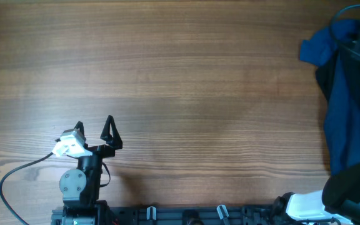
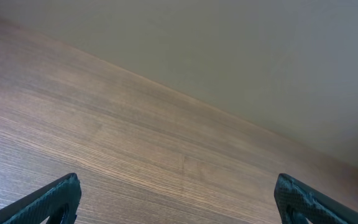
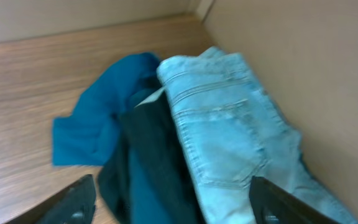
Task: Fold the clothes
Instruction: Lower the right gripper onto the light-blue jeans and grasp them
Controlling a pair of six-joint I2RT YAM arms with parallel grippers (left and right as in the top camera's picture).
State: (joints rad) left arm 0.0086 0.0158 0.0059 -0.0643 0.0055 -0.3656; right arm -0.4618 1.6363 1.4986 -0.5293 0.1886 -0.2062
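Jeans [image 3: 229,130] heaped at table's 3 o'clock edge, seemingly over dark blue garment [image 3: 95,121]. Right gripper [image 3: 169,202] spread above; waistband alone should be pinched. Left gripper [image 1: 94,134] spread, idle.

Overhead: straight down on the table [image 1: 186,81], far. Left wrist: low, close, facing across bare wood. Right wrist: close above the garment pile [image 3: 166,143], shared with overhead's right edge.
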